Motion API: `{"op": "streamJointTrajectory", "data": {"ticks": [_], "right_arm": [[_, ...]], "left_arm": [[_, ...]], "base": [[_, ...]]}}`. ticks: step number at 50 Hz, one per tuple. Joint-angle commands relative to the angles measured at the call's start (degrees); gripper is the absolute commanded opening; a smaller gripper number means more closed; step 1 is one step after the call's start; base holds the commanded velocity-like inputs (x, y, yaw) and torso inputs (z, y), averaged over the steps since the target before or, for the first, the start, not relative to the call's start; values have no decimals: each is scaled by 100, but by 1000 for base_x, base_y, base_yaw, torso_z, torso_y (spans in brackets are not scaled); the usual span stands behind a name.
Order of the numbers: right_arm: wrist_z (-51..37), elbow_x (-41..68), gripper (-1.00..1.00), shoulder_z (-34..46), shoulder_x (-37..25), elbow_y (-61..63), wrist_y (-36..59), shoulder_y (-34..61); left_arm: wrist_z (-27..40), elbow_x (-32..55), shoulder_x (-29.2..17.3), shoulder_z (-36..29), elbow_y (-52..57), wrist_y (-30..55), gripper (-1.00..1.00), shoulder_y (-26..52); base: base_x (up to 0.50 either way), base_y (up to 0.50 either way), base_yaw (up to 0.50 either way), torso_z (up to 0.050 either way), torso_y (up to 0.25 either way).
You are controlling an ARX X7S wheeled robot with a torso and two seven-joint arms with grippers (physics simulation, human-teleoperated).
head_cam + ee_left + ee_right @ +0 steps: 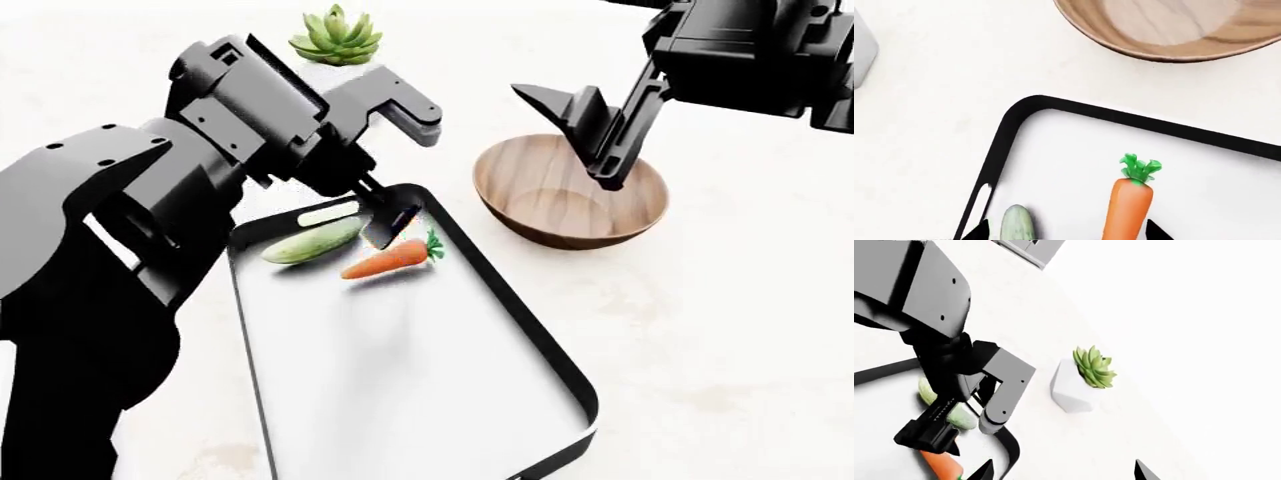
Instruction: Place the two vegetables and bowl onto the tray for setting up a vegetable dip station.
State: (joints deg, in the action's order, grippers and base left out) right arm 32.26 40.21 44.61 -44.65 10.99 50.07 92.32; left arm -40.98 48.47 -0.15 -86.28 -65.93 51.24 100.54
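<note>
Item: round brown wooden bowl with visible grain [571,195], standing upright on the white tabletop [747,330], just beside the far right corner of the rectangular black-rimmed, white-floored tray [534,335] and apart from its rim; not yet on the tray. Already on the tray floor, at its far end: short smooth light-green cucumber [312,241] and small orange carrot with green leafy top [390,257], side by side, the carrot's leaves pointing toward the bowl. Right gripper [583,125]: jaws spread, nothing between them, poised above the table near the bowl, fingers pointing sideways toward the left arm; clearly the nearer arm for the bowl. Left gripper [384,218]: low over the tray between the two vegetables; the left wrist view shows its two dark tips wide apart, one by the cucumber, one by the carrot, gripping neither, as far as the cropped view allows. Governing relation: the bowl lies near the right gripper, and the tray's free floor lies from the bowl toward the robot and to its left. The bowl appears about as wide as the tray, so a rim grasp and a careful centred set-down seem called for. Bystander: green succulent in a white faceted pot [336,40], beyond the tray.
</note>
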Motion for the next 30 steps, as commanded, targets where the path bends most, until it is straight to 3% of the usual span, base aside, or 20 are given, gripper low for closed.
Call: {"op": "streamJointTrajectory", "data": {"ticks": [1, 9, 11, 20, 23, 30], "right_arm": [[22, -2, 100, 20, -77, 19, 25, -15], [237, -161, 100, 315, -318, 157, 259, 102], [294, -197, 100, 391, -404, 237, 332, 137], [2193, -879, 100, 1750, -673, 596, 1520, 2138], [2764, -1244, 100, 2286, -531, 415, 1589, 2694], [3641, -1576, 100, 3226, -573, 692, 1922, 3368]], "left_arm": [[-790, -202, -352, 153, 3, -530, 100, 927], [-93, 297, -2092, 456, 2741, 270, 100, 1534], [83, 342, -2269, 540, 2886, 299, 100, 1533], [1109, 627, -4059, 1324, 4424, 140, 100, 1909], [1437, 798, -4453, 1537, 4911, 148, 100, 1889], [3070, 1943, -5976, 2378, 6737, -168, 100, 1084]], "base": [[0, 0, 0, 0, 0], [0, 0, 0, 0, 0], [0, 0, 0, 0, 0], [0, 0, 0, 0, 0], [0, 0, 0, 0, 0], [0, 0, 0, 0, 0]]}}
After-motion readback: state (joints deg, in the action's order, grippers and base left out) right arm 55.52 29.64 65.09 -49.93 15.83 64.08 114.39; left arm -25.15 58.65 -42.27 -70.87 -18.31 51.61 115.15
